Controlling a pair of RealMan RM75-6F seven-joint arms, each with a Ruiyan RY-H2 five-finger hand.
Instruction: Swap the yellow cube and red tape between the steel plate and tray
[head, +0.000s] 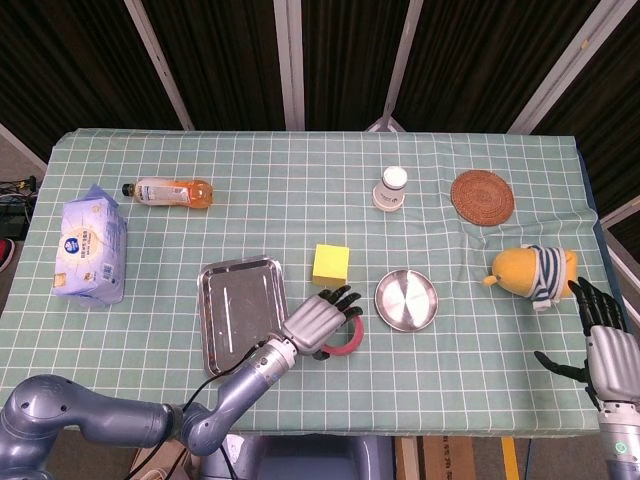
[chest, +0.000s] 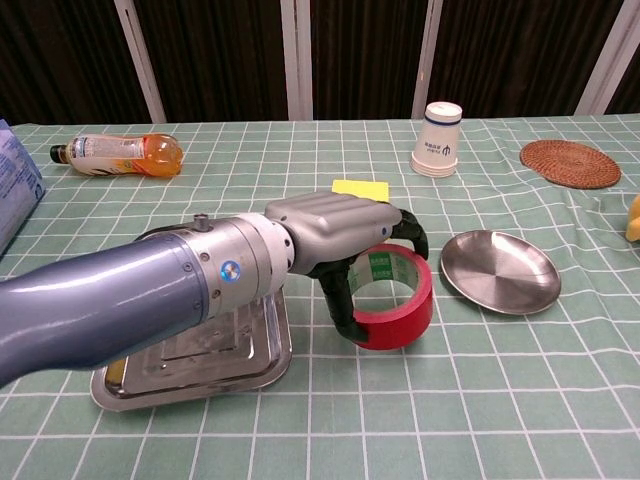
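Left hand (chest: 335, 232) holds the red tape (chest: 392, 295): fingers wrapped over the top of the roll, thumb reaching down to the lower left edge. Tape sits between the tray (head: 236, 310) and the steel plate (head: 406, 299), closer to the plate, just in front of the yellow cube (head: 331, 265). Chest view suggests the roll's lower edge is at or just above the cloth; cannot tell which.

Head view: cube on the tablecloth (head: 300, 190) between tray and plate, touching neither. Tray holds nothing, plate holds nothing. Left hand (head: 318, 320) reaches in from the bottom edge, past the tray's right rim; only a red arc of the tape (head: 350, 338) shows under the fingers.

Chest view: forearm fills the left foreground and covers most of the tray (chest: 190, 372). Only the top face of the cube (chest: 360, 188) shows above the hand. Tape's open core and green inner print are visible here, not from the head. Plate (chest: 500, 270) to the right, apart from the tape.

Right hand (head: 606, 345) appears only in the head view, bottom right corner, fingers spread, holding nothing, near the plush toy (head: 530, 271).

Both views: bottle (head: 168, 190) lying on its side far left, paper cup (head: 392, 188) upside down, woven coaster (head: 482, 196). Wipes pack (head: 90, 245) is whole in the head view; chest view catches just an edge
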